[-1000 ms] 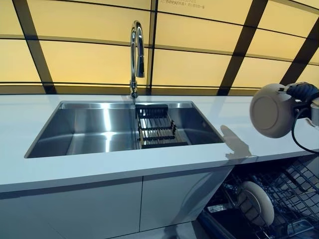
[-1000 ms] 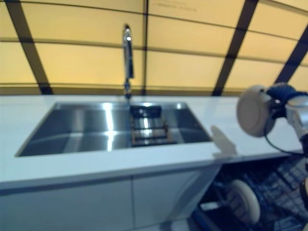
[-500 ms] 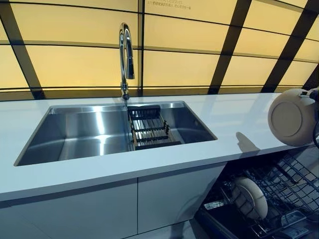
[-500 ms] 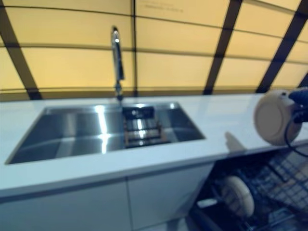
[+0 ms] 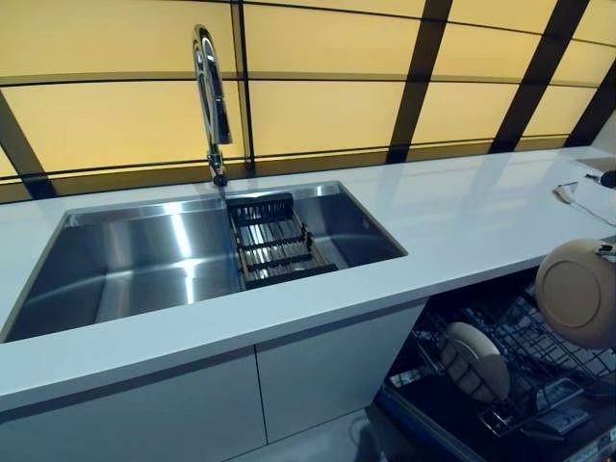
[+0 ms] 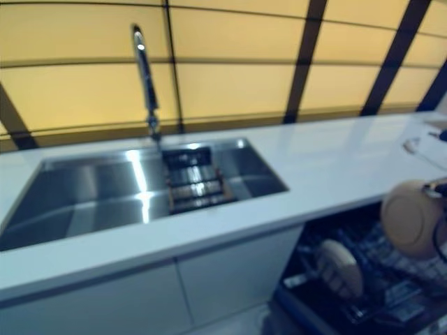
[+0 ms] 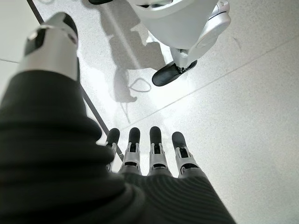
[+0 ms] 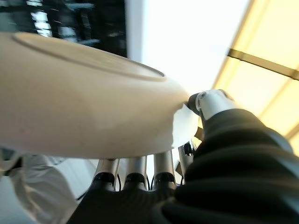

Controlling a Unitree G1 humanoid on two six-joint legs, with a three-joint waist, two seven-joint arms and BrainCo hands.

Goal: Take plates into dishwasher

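Left eye view: plate point(image 5: 577, 292) dropped from counter height toward dishwasher rack point(image 5: 525, 361); your right hand point(image 8: 140, 175) pinching it, left hand point(image 7: 149, 154) relaxed, idle. Slot beside racked plate point(image 5: 474, 359) next.

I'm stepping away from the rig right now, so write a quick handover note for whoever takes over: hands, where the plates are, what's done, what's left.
Right hand: shut on a beige plate, carried on edge above the open dishwasher rack, to the right of the sink.
Left hand: open, holding nothing, hanging toward the floor.
Done: one plate in the rack already stands on edge in the rack.
Left: lower the carried plate into a free slot and release it. No other plates show on the counter or in the sink.
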